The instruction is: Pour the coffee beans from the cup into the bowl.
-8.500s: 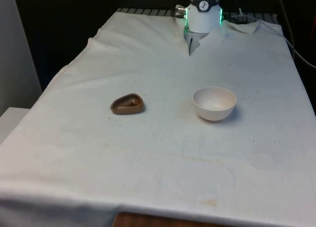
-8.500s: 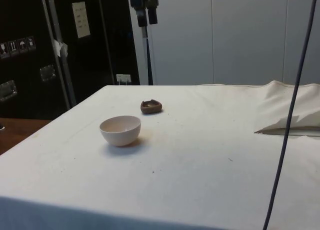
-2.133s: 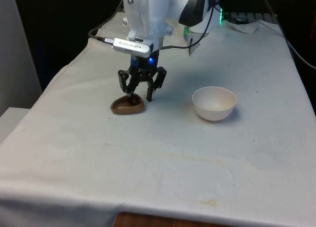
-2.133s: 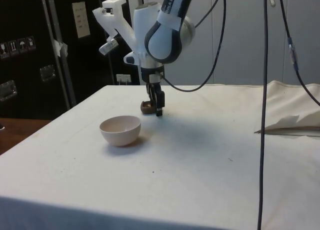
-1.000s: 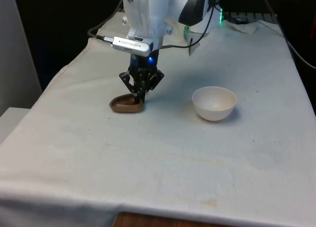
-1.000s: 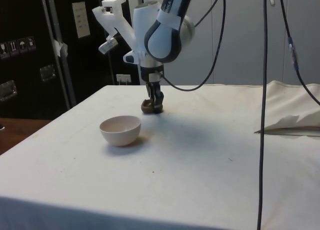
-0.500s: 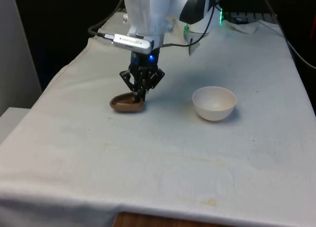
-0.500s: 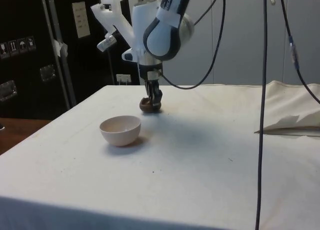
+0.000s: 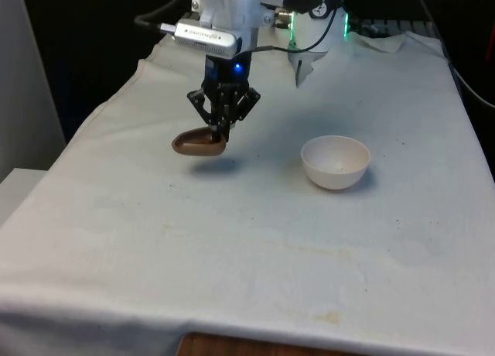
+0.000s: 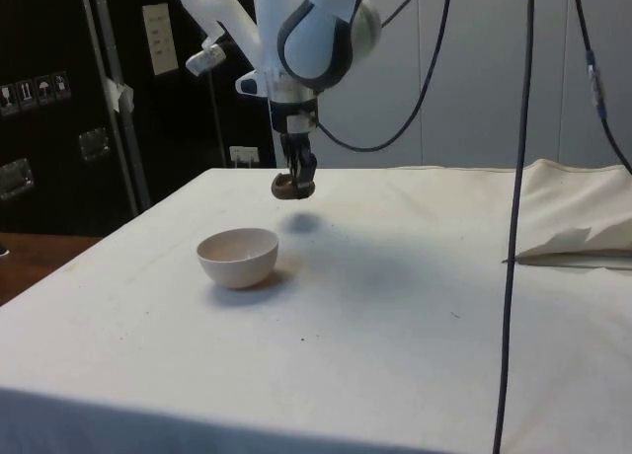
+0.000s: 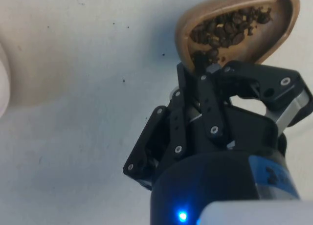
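Observation:
A small brown cup with coffee beans in it hangs above the cloth, its shadow below it. My gripper is shut on the cup's rim at the side toward the front view's right. From the side the cup hangs under the gripper, clear of the table. The wrist view has the fingers pinched on the cup rim, with beans lying near that end. The white bowl stands on the cloth to the front view's right of the cup; it is nearer the camera in the side view.
A white cloth covers the table, bunched into folds near the robot's base. Black cables hang down in the side view. Dark cabinets stand behind the table.
My gripper, shut on the cup's rim, has risen and lifted the cup off the cloth. The bowl has not moved.

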Available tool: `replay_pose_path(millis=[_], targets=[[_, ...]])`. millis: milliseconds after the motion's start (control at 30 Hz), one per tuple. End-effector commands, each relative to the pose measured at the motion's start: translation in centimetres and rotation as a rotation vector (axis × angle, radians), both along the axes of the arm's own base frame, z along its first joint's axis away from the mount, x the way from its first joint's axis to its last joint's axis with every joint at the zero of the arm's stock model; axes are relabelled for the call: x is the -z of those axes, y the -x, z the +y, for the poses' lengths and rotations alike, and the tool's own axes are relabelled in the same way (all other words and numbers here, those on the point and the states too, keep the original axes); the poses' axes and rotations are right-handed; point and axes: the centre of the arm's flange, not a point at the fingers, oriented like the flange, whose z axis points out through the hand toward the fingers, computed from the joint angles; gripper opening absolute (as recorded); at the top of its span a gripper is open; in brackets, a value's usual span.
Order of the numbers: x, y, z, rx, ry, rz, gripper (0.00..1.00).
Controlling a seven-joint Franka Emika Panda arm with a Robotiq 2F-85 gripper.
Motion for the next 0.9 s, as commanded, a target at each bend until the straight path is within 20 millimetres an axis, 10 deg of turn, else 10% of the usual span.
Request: replay_pose_path(millis=[0, 867], targets=[[-0.5, 0.1, 0.2, 0.000, -0.005, 0.000, 0.01], [-5.5, -0.5, 4.6, 0.009, -0.042, -0.019, 0.01]])
